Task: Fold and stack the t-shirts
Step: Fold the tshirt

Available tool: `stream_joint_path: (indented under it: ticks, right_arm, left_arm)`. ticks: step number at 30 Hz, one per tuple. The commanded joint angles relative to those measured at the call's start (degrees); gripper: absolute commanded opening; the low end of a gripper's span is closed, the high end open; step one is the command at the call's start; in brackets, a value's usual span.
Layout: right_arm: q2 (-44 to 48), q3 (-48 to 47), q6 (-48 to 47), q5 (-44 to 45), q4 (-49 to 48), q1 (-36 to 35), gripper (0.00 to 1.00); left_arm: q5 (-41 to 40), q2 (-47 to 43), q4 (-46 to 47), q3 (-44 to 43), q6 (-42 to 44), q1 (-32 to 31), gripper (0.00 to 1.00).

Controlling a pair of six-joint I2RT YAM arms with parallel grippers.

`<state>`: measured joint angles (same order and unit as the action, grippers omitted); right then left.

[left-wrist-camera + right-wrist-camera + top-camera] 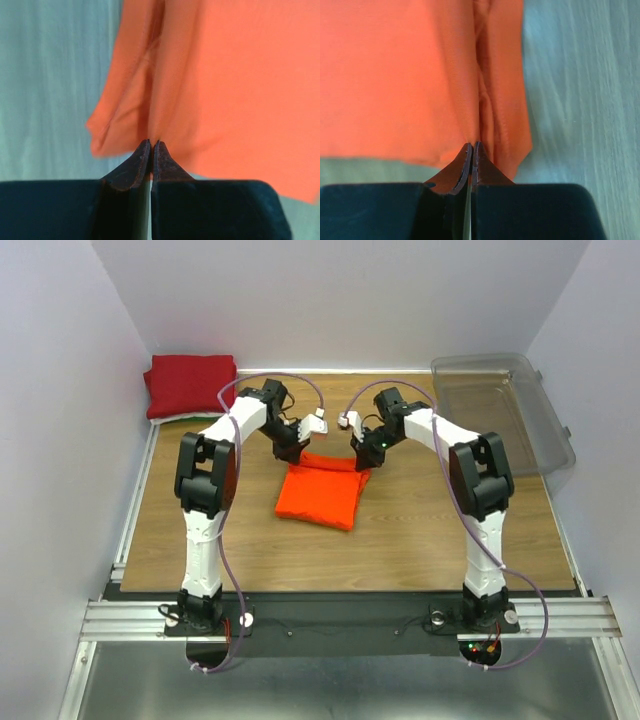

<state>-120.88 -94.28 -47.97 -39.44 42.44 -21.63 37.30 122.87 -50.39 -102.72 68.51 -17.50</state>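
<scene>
- Where the two arms meet over the middle of the wooden table [430, 530], the orange shirt [322, 495] lies folded into a rough rectangle. It sits just below the centre of the top view, with its far edge under both grippers.
- The left gripper [151, 145] is clenched. Its dark fingertips are pressed almost together, with only a hairline slit between them, and they nip a crease of the orange cloth at the shirt's edge. In the left wrist view the cloth fills the upper right of the frame and bunches into folds that run down to the tips. Bare table shows on the left.
- The right gripper [471, 145] is clenched the same way on a pleat near the other end of that edge. In the right wrist view the cloth fills the upper left, and bare wood shows on the right.
- The dark red shirt [190, 383] lies folded in the upper left of the top view, at the far left corner of the table against the wall. It is well apart from the orange one.
- A thin pale strip of cloth [180, 418] shows along the near edge of the dark red shirt, beneath it.
- The clear bin [540, 455] stands in the upper right of the top view, along the table's right edge.
</scene>
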Motion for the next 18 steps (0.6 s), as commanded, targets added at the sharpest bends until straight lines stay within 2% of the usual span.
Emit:
stream_joint_path:
  ticks: [1,5,9,13,16,18]
  right_arm:
    - [-3.9,-4.4,-1.8,0.9,1.4,2.1,0.01]
    - [-5.9,-3.7,-1.3,0.5,1.3,1.9,0.01]
    - [-2.4,3.4,-0.6,-0.3,1.3,1.5,0.01]
    - [7.6,13.6,0.0,-1.7,1.2,-0.9,0.01]
    - [13.5,19.3,1.8,-3.2,0.5,-1.1,0.01]
    - [15.1,20.3,2.9,-2.7,0.4,-1.0,0.01]
  left_arm:
    - [0.6,1.7,-0.2,-3.3,-2.2,0.6,0.12]
    - [2.9,1.8,0.8,0.2,-3.6,0.6,0.12]
    - [4.3,-5.7,3.1,10.9,-4.7,-0.2,0.11]
    - [6.7,-15.9,2.8,23.8,-5.8,-1.7,0.1]
    - [7.9,-22.6,3.7,30.4,-8.1,-3.2,0.09]
    - [8.4,-24.9,4.7,31.8,-9.5,-3.3,0.09]
